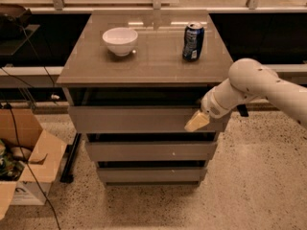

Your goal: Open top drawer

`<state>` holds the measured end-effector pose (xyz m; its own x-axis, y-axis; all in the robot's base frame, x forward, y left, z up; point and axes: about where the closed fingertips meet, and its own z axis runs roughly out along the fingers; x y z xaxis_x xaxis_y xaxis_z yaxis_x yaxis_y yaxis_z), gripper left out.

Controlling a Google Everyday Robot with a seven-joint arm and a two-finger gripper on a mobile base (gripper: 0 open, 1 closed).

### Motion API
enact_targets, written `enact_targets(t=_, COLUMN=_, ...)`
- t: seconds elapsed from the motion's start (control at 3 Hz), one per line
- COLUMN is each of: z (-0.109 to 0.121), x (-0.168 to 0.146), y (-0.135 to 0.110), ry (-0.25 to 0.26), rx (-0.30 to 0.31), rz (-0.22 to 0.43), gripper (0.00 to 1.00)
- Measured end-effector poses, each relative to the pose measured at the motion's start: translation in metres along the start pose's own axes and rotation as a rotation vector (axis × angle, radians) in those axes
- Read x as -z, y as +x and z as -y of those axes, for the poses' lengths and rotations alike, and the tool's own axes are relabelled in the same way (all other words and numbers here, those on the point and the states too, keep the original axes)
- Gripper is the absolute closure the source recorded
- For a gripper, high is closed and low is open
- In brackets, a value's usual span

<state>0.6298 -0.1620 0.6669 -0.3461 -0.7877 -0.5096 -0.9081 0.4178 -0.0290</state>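
The top drawer [134,119] has a plain grey handleless front just under the cabinet's top, with a dark gap above it. It stands slightly forward of the cabinet body. My gripper [196,121], with cream-coloured fingertips, is at the right end of that drawer front, right against it. The white arm comes in from the right. The middle drawer [148,150] and the lowest drawer [148,174] sit below.
A white bowl [120,40] and a blue can [193,41] stand on the cabinet top [148,66]. An open cardboard box [26,162] with cables lies on the floor at the left. Speckled floor stretches to the right.
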Motion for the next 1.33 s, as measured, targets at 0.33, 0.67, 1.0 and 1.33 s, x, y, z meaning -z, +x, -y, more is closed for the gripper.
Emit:
enact_targets(t=0.33, z=-0.0016, x=0.0044, y=-0.001, ry=-0.001, rx=0.006, rz=-0.002, gripper=0.63)
enact_targets(t=0.67, z=-0.0006, x=0.0091, y=-0.0042, ry=-0.001, rx=0.006, rz=-0.002, gripper=0.87)
enact_targets(t=1.0, z=-0.0006, x=0.0105, y=-0.0051, ry=-0.001, rx=0.006, rz=-0.002, gripper=0.83)
enact_targets(t=1.33, z=-0.0006, x=0.0105, y=-0.0051, ry=-0.001, rx=0.006, rz=-0.002, gripper=0.6)
